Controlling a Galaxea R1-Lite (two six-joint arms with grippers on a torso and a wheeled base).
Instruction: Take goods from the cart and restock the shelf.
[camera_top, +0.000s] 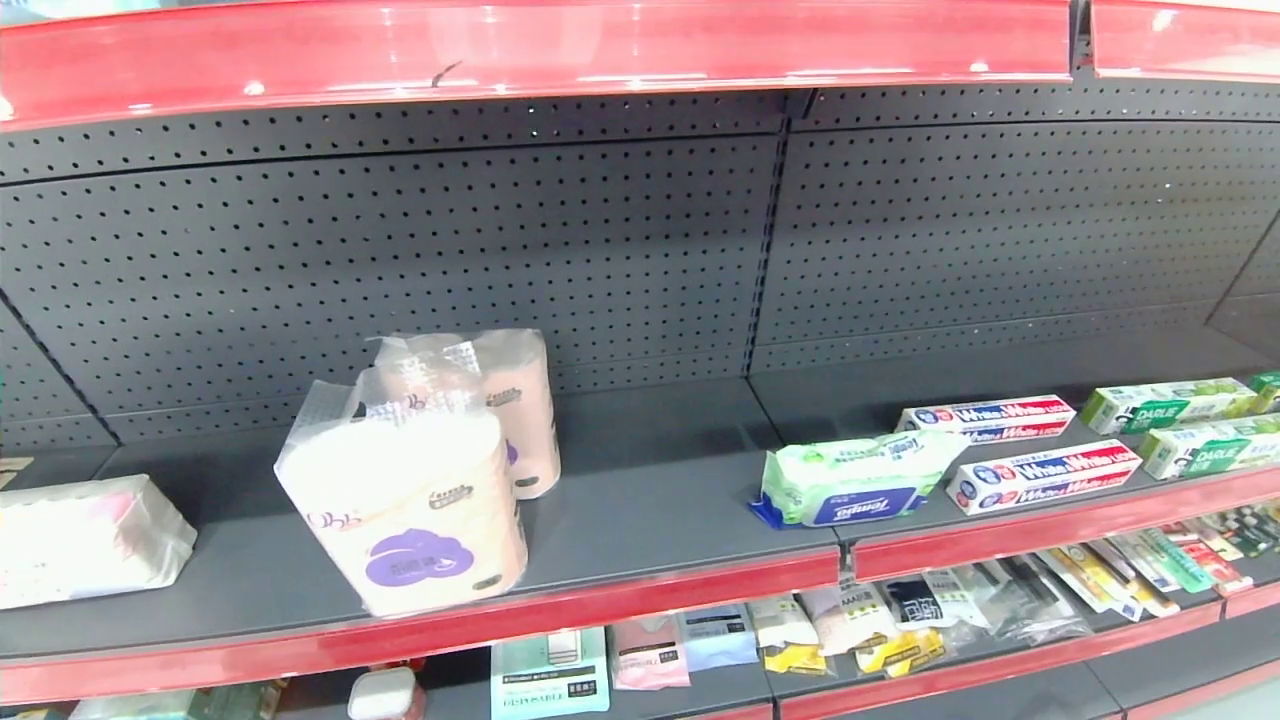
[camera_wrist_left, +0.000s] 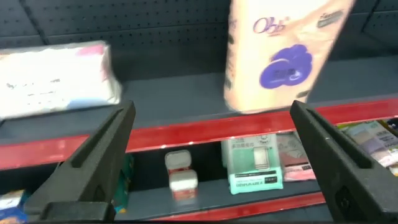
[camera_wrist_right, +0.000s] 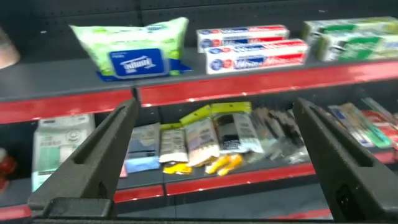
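**A:** Dark pegboard backs the grey shelf (camera_top: 650, 480). What stands on it, from the left?

**B:** A flat tissue pack (camera_top: 85, 540), then a toilet-roll pack (camera_top: 410, 500) at the front lip with a second pack (camera_top: 520, 410) touching it behind. The left pincer (camera_wrist_left: 211, 106) faces the front one, spread wide and holding nothing.

**A:** How would such a pack handle?

**B:** Light and soft, I judge, and its film looks slick. Squeeze across the body of the rolls, not the loose film on top.

**A:** And further right?

**B:** A wet-wipes pack (camera_top: 850, 480), likely floppy and heavier, so take it across the middle. Just beside it lie red toothpaste boxes (camera_top: 1040, 475) and green toothpaste boxes (camera_top: 1170, 405). These are stiff, so grip them across the narrow sides. The right pincer (camera_wrist_right: 216, 102) is also wide and empty.
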